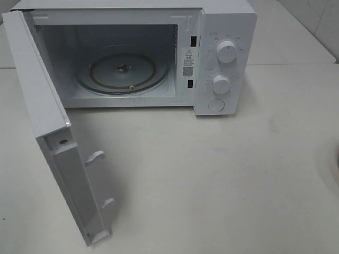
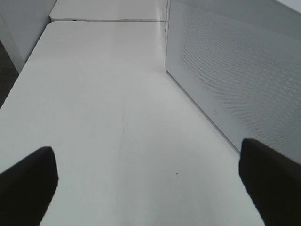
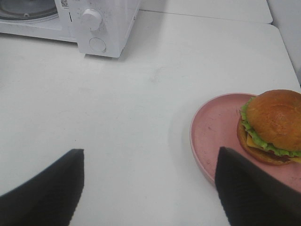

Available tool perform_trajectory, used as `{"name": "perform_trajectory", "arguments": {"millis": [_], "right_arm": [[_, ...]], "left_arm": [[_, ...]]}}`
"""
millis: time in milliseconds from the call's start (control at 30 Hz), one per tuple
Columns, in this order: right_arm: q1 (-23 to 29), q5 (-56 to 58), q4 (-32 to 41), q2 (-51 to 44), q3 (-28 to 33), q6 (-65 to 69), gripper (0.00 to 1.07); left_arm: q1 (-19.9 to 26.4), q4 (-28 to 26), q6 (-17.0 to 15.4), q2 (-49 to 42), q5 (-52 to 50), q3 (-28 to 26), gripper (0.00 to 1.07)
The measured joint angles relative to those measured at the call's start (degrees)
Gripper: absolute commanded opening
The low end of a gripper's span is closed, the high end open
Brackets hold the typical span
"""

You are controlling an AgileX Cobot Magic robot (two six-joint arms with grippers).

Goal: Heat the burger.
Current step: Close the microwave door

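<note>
While the microwave (image 1: 222, 58) stands open holding only its turntable (image 1: 123, 72), the burger (image 3: 273, 126) rests on the pink plate (image 3: 214, 129), both hands spread apart.

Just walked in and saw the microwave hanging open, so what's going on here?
Nothing is being held yet. The microwave sits on the white table with its door swung wide and only the glass turntable inside. The burger waits on a pink plate beside the right tool, which is open near it. The left tool is open too, over bare table beside the door.
</note>
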Motion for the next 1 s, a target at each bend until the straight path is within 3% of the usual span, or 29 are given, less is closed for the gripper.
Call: {"name": "perform_trajectory", "arguments": {"millis": [367,600,1000], "right_arm": [[-0.11,0.0,0.0,0.0,0.0,0.0,0.76],[-4.41,0.0,0.0,0.0,0.0,0.0,0.76],[-4.64,0.0,0.0,0.0,0.0,0.0,0.76]], "left_arm": [[0.0,0.0,0.0,0.0,0.0,0.0,0.98],[0.0,0.0,0.0,0.0,0.0,0.0,0.98],[0.0,0.0,0.0,0.23,-0.86,-0.63,0.95]]}}
